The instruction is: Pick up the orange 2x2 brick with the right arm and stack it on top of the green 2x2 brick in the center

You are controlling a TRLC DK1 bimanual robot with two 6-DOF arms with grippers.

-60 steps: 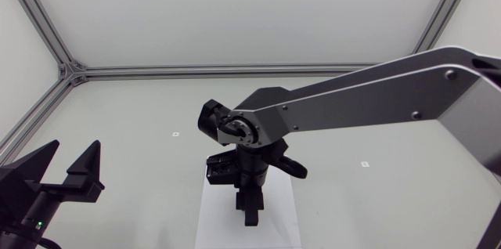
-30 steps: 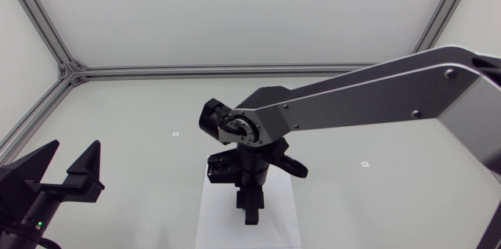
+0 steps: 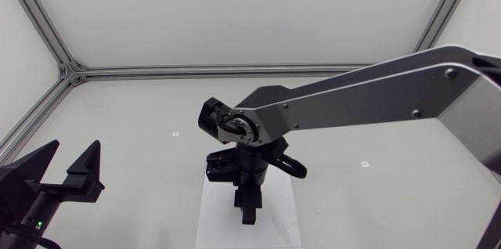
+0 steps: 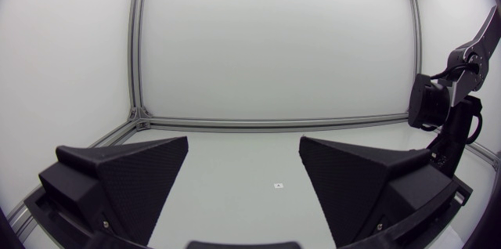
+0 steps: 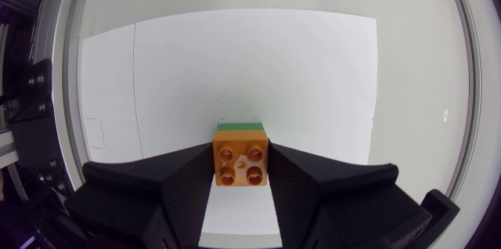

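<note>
- My right gripper (image 5: 240, 156) is clamped on the orange 2x2 brick (image 5: 240, 164), one finger on each side.
- The green 2x2 brick (image 5: 239, 127) sits directly under the orange brick, with one edge showing ahead of it.
- Below the orange brick, a white sheet (image 5: 235, 61) lies on the tabletop (image 3: 125, 139).
- My left gripper (image 4: 244, 147) is well apart from the orange brick, fingers spread, holding nothing.

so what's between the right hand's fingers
The orange brick, touched from both sides by the right hand. The right wrist view shows it, with the green brick just beyond.
</note>
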